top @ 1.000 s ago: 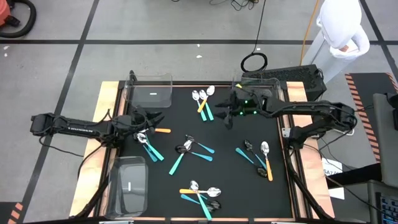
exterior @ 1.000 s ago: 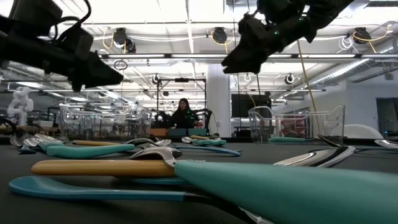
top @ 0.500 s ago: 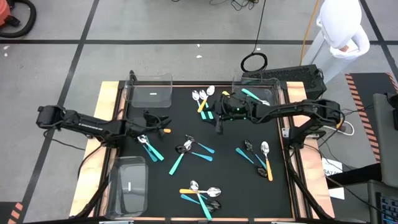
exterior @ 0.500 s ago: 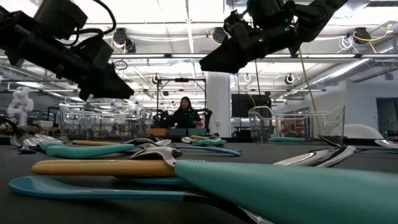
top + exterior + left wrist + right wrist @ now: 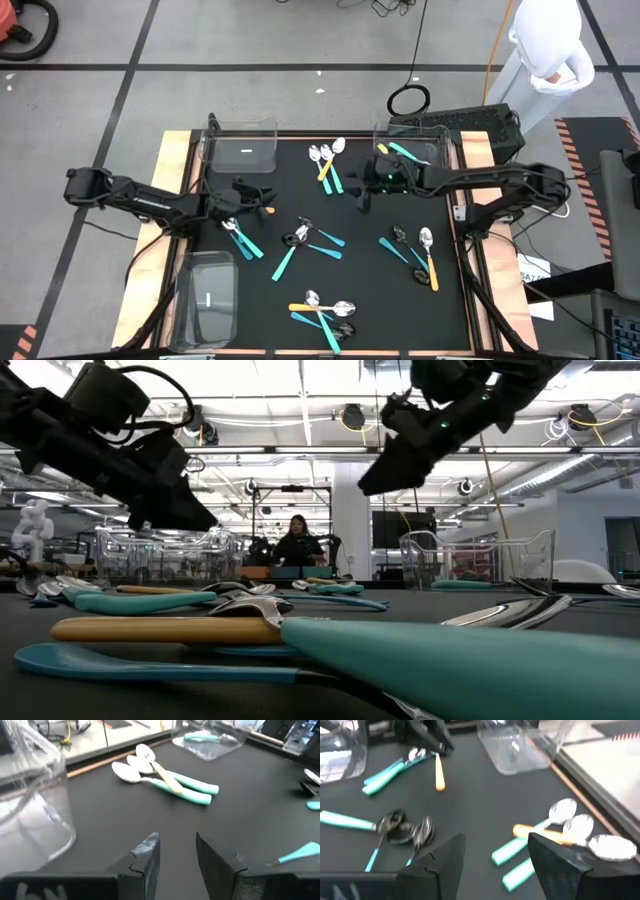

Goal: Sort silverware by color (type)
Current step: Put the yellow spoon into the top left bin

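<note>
Silverware with teal or orange handles lies flat in loose clusters on the black mat: a far group (image 5: pixel 327 162), one at the left (image 5: pixel 241 238), a middle one (image 5: pixel 305 240), a right one (image 5: pixel 415 250) and a near one (image 5: pixel 325 312). My left gripper (image 5: pixel 256 198) hovers open above the mat beside a lone orange-handled piece (image 5: pixel 262 210), with nothing between its fingers (image 5: pixel 150 852). My right gripper (image 5: pixel 364 203) hangs open above the mat, right of the far group (image 5: pixel 565 832).
A clear bin (image 5: pixel 240 150) stands at the far left and another (image 5: pixel 205 295) at the near left. A third (image 5: pixel 410 152) at the far right holds a teal piece. Bare mat lies between the two grippers. A person sits far behind the table (image 5: pixel 297 545).
My left gripper has moved a little toward the table's right edge and come down, tipping further forward. My right gripper swung toward the left edge, then back toward the right, and now hangs slightly lower. No silverware has moved.
</note>
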You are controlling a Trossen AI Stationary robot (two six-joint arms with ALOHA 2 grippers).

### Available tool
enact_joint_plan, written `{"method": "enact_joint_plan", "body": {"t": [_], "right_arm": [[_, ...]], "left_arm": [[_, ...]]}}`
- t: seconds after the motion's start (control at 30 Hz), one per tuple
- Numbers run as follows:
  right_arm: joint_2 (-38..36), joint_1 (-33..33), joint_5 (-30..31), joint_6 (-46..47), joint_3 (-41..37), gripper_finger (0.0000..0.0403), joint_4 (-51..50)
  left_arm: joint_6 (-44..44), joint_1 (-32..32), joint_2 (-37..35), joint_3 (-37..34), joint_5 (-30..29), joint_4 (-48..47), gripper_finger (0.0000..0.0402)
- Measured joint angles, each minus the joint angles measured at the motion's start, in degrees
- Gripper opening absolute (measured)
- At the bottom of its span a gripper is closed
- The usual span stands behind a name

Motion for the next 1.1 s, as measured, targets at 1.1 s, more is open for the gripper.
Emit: {"method": "enact_joint_plan", "body": {"t": [1.1], "right_arm": [[-8.29, -2.47, 4.26, 3.52, -7.43, 0.0212, -1.36]], "left_arm": [[2.65, 6.50, 5.50, 13.49, 20.35, -39.07, 0.0173]]}}
